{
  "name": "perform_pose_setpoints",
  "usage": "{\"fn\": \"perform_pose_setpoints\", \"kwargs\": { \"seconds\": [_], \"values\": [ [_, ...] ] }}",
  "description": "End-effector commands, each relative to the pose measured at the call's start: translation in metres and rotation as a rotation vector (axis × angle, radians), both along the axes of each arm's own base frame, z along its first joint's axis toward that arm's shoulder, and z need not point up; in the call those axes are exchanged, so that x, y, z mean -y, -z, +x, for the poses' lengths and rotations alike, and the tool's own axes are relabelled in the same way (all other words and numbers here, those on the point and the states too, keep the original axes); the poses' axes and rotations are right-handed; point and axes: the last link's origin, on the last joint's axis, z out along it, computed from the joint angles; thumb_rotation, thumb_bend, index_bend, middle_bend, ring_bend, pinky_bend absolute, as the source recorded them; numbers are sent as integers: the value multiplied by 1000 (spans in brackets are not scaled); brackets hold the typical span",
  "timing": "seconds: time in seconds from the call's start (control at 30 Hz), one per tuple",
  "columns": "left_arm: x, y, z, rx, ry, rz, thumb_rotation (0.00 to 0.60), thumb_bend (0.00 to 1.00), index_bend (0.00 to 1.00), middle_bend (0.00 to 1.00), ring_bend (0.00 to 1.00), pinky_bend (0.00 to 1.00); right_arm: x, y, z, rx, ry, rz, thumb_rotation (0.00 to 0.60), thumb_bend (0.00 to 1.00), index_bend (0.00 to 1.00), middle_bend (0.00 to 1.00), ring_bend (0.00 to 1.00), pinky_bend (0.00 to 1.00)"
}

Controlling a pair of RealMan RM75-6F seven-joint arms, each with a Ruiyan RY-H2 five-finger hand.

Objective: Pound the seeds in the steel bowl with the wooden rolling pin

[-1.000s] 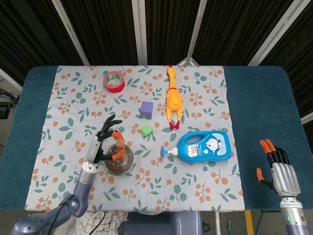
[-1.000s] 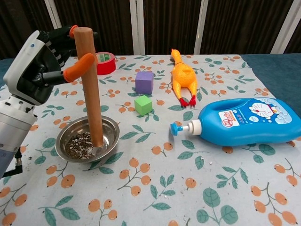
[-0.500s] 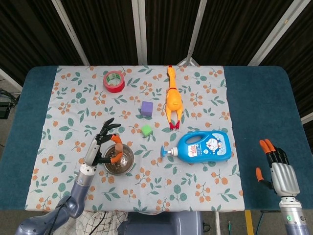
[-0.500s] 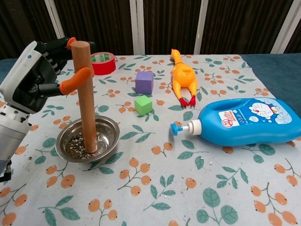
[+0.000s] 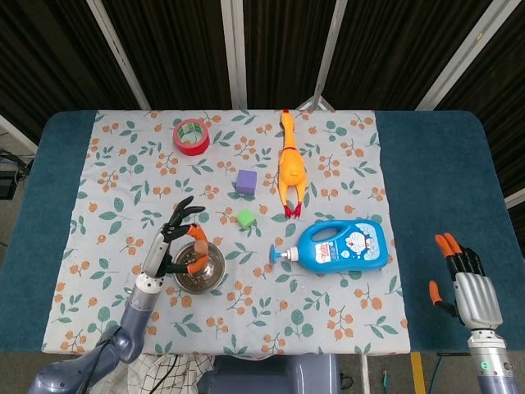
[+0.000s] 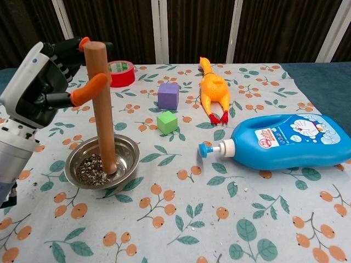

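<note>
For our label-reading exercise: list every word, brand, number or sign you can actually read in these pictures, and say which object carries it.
Nothing can be read with certainty.
blue detergent bottle: its label shows a cartoon character and some printing, too small and blurred to read.
red tape roll: the green inner ring has markings, too blurred to read.
wooden rolling pin, steel bowl, rubber chicken, purple cube, green cube: no text visible.

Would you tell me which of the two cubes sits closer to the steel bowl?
The small green cube; the larger purple cube lies beyond it, farther from the bowl.
</note>
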Motion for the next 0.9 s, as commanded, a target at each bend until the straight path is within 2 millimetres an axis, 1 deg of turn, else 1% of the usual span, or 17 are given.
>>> {"fn": "perform_pose_setpoints", "kwargs": {
  "seconds": [0.03,0.13,0.23,0.57,0.77,0.9],
  "values": [
    [-4,-6,9,15,28,26,600,921,604,713,185,0,0,0,0,0,-1,0,600,521,0,0,0,0],
    [-5,-7,13,14,33,34,600,921,604,714,185,0,0,0,0,1,-1,0,600,522,0,0,0,0],
    [-6,-6,11,2,22,28,600,921,604,714,185,0,-1,-1,-1,1,0,-1,600,522,0,0,0,0],
    [-3,6,-3,-48,-27,-25,600,921,603,713,185,0,1,0,-1,-2,2,4,600,522,0,0,0,0],
    [-3,11,-14,-73,-67,-40,600,921,604,713,185,0,2,1,-1,-4,3,4,600,522,0,0,0,0],
    [-3,11,-18,-75,-78,-42,600,921,603,713,185,0,1,1,0,-4,1,4,600,522,0,0,0,0]
  ]
}}
